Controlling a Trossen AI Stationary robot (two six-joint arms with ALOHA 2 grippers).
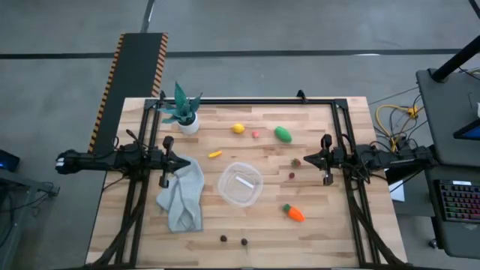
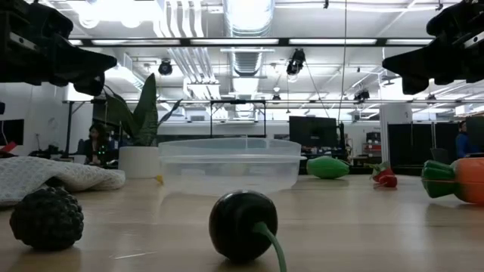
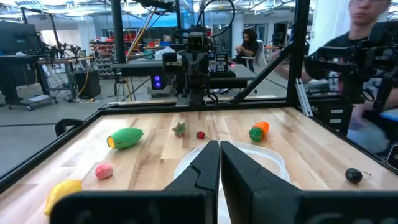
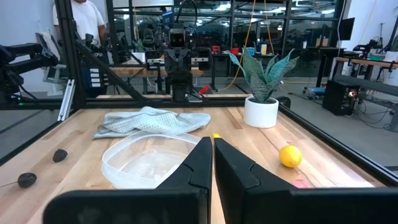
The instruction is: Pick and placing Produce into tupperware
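Dark cherry (image 2: 243, 225) foregrounds low view, people beyond

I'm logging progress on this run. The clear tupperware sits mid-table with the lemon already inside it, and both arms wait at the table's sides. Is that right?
Not quite. The tupperware is empty; the lemon lies on the bare wood beyond it, near the potted plant, as the high view shows. The rest holds: the left gripper and right gripper wait at the sides.

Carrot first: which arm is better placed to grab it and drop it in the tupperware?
Right, probably. The carrot lies on the right half of the table, nearer the right gripper than the left gripper, with the tupperware between the arms. Both grippers are shut and empty.
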